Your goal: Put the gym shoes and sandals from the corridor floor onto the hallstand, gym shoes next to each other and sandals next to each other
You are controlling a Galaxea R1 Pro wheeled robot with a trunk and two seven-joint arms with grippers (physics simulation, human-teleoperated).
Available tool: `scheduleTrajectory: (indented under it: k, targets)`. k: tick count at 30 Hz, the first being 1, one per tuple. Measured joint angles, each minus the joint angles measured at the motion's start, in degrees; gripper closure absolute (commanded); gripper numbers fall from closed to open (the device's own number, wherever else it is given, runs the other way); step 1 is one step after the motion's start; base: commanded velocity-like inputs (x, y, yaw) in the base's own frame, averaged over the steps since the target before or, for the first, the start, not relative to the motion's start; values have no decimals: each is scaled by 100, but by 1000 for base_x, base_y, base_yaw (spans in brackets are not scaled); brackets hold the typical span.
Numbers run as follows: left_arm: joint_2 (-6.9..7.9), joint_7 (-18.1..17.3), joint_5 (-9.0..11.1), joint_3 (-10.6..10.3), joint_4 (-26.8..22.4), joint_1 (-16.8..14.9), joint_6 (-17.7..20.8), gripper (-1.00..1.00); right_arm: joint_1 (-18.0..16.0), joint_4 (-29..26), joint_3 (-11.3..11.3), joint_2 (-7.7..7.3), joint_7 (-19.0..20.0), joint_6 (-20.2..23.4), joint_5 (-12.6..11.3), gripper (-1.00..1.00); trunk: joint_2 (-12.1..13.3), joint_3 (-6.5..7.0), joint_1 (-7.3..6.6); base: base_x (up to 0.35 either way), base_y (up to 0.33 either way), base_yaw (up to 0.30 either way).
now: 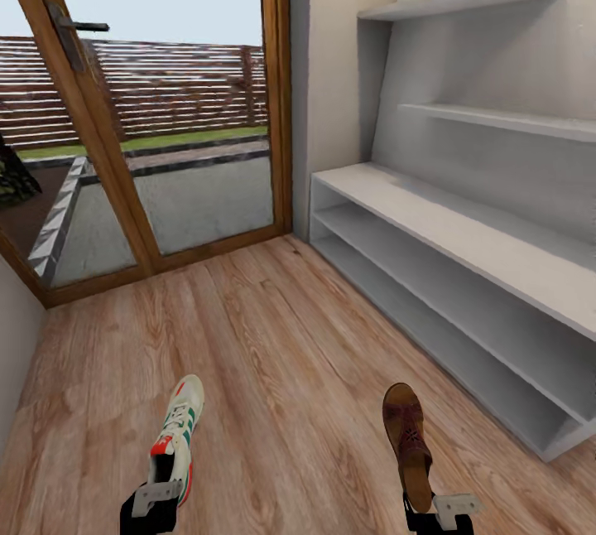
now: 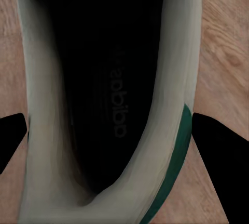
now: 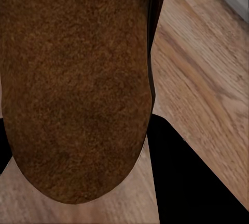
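Observation:
My left gripper (image 1: 157, 495) is shut on the heel of a white gym shoe (image 1: 175, 437) with green stripes and a red heel patch, held above the wood floor (image 1: 281, 369). The left wrist view looks into that gym shoe (image 2: 104, 104), a dark finger (image 2: 220, 156) on each side of it. A brown sandal (image 1: 407, 440) with a tan footbed stands toe-forward in my right gripper (image 1: 434, 512), which is shut on its heel. The right wrist view shows the sandal (image 3: 72, 83) from close up. The pale grey hallstand (image 1: 463, 228) runs along the right wall, its bench top and shelves bare.
A wood-framed glass door (image 1: 157, 104) with a dark handle (image 1: 79, 26) closes the corridor ahead, a fence and lawn behind it. A white wall (image 1: 16, 336) stands at the left edge. Two staggered wall shelves (image 1: 463, 1) hang above the hallstand.

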Motion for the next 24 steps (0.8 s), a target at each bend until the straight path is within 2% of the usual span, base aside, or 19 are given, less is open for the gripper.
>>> scheduleTrajectory:
  k: [24]
  targets:
    - [0,0,0,-7,10,0,0,100,-2,0,0,0,2,0,0,100,0,0,0,281,237,-263]
